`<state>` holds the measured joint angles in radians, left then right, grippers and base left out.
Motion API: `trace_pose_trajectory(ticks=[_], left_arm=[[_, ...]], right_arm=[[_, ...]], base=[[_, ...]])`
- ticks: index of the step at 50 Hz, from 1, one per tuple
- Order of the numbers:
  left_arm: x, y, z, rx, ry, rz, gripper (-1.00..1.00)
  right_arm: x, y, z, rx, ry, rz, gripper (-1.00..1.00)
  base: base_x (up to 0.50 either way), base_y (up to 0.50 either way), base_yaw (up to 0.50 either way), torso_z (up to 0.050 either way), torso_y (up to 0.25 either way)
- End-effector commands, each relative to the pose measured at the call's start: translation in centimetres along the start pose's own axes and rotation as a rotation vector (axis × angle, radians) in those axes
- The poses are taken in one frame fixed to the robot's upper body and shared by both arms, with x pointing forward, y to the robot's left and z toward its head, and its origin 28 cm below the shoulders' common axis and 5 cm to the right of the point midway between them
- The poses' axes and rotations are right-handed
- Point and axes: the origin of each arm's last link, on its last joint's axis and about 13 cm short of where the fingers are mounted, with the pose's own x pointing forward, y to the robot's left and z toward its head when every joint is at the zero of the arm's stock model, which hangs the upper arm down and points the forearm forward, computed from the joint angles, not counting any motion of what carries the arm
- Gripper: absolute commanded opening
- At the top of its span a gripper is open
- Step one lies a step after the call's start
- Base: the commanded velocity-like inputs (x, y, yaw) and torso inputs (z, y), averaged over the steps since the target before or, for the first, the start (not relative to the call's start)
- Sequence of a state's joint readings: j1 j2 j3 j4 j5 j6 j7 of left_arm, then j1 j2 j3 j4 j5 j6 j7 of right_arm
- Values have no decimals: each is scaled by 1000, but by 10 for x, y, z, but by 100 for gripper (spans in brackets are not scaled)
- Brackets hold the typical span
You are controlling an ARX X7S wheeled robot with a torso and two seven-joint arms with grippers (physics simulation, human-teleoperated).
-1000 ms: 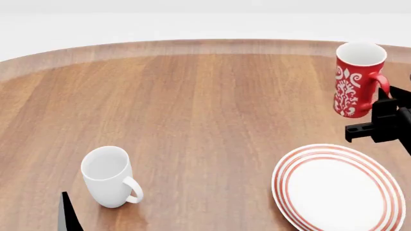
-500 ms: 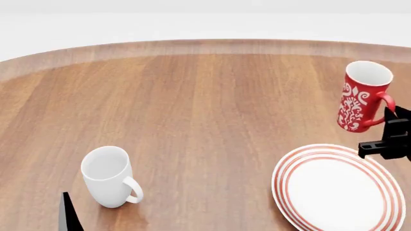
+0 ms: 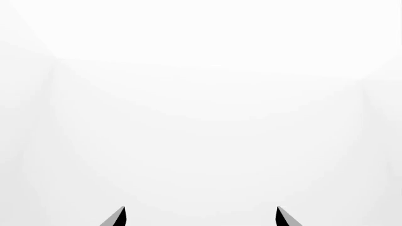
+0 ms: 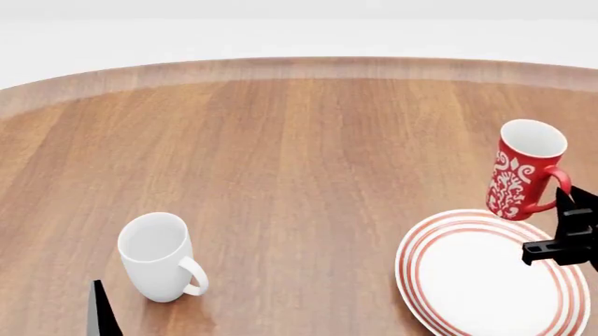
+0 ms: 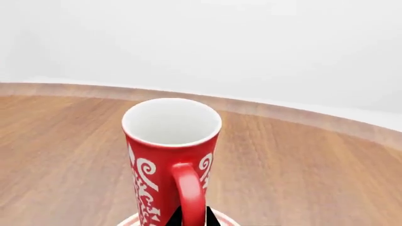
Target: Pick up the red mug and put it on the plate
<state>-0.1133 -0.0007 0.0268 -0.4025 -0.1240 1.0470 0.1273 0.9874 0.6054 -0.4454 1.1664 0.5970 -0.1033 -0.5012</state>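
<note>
My right gripper (image 4: pixel 566 227) is clamped on the handle of the red mug (image 4: pixel 522 170) — mug tilted slightly, mouth open upward, its base at the far rim of the plate (image 4: pixel 486 273); I cannot tell whether they touch. The plate sits near the table's (image 4: pixel 280 154) near-right edge. A white mug (image 4: pixel 159 257) stands upright toward the near-left. My left gripper (image 3: pixel 199 217) — fingertips spread apart, nothing between them.

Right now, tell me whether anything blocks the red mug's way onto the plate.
Nothing visible does. The red mug, held by its handle in the right pincer, hangs at the far rim of the plate, whose face looks bare.
</note>
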Motion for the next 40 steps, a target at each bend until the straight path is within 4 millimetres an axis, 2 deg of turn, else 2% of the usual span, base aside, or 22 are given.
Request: trace_pose_trajectory(ticks=[1,7,8,9,15,19,27,40], left_arm=[[0,0,0,0,-1,-3,100],[0,0,0,-1,-3,1,100],[0,0,0,-1,0,-1,100],[0,0,0,-1,0,-1,100],[0,0,0,-1,0,-1,100],[0,0,0,-2,-2,-1,100],[0,0,0,-2,-3,0,100],[0,0,0,-3,1,-3,100]], right_arm=[[1,0,-6,34,-52,-13,-100],[6,4,-2,58,-56,-80,-100],[-4,-1,-5,53,-20,-103,-100],[1,8,10,26,-83,-58,-100],[1,9,13,22,-92,-52,-100],[6,7,24,32,-93,-51,-100],[18,9,19,9,-71,-16,-100],[10,10,-4,58,-19,-47,-100]], base=[[0,0,0,0,0],[0,0,0,0,0],[0,0,0,0,0],[0,0,0,0,0],[0,0,0,0,0],[0,0,0,0,0],[0,0,0,0,1],[0,0,0,0,0]])
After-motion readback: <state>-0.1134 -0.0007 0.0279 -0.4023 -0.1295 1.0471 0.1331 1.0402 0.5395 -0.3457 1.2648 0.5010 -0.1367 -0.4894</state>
